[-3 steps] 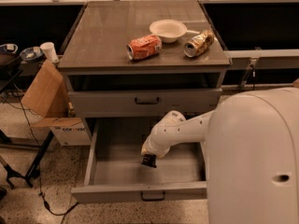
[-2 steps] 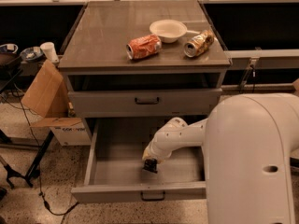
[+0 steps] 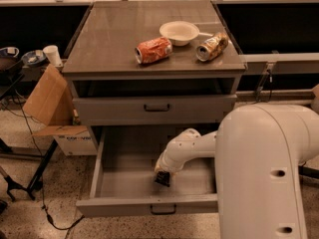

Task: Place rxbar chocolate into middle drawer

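Single-arm robot reaching into the open wide grey metal middle drawer [image 3: 124,180] of a grey cabinet.

The white arm bends down from the right, placing the dark two-finger gripper [image 3: 162,176] low over the drawer's tray, slightly right of centre and toward the front edge. A small black flat shape at its tip appears to be the black-wrapped rxbar chocolate [image 3: 164,181], at or just above the tray floor inside the drawer. Whether the gripper grasps the bar or has let go cannot be told, as the two dark forms merge. The handled grey drawer front [image 3: 154,108] above is closed. On the grey cabinet top [image 3: 109,39] lie a crushed orange can [image 3: 153,50], a shallow white bowl [image 3: 179,32] and a crushed gold-brown can [image 3: 212,46], the bowl between the cans and slightly behind them. A brown cardboard box [image 3: 47,96] leans beside the cabinet's left side.
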Available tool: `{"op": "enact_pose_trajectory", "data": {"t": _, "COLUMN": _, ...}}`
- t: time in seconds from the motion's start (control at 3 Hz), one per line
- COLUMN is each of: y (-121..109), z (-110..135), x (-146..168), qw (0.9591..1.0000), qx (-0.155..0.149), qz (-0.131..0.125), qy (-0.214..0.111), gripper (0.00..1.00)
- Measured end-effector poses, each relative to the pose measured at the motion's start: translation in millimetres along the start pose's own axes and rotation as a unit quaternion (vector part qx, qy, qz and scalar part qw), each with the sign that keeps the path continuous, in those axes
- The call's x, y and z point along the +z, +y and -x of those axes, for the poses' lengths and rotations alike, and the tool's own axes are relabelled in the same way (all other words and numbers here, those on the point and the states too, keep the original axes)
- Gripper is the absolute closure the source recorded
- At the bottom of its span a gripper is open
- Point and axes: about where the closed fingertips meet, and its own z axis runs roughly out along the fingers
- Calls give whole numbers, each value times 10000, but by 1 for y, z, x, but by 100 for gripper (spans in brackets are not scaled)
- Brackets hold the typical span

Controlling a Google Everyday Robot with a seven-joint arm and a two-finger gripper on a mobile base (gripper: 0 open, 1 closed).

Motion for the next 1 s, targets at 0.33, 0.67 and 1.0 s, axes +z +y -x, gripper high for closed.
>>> {"op": "enact_pose_trajectory", "data": {"t": 0.33, "y": -2, "z": 8, "x": -3, "qw": 9999, "qx": 71, "qz": 35, "qy": -90, "gripper": 11}}
{"op": "enact_pose_trajectory", "data": {"t": 0.67, "y": -3, "z": 19, "x": -9, "qw": 9997, "qx": 90, "qz": 54, "qy": -219, "gripper": 0}}
{"op": "enact_pose_trajectory", "data": {"t": 1.0, "y": -3, "z": 19, "x": -9, "qw": 9997, "qx": 90, "qz": 54, "qy": -219, "gripper": 0}}
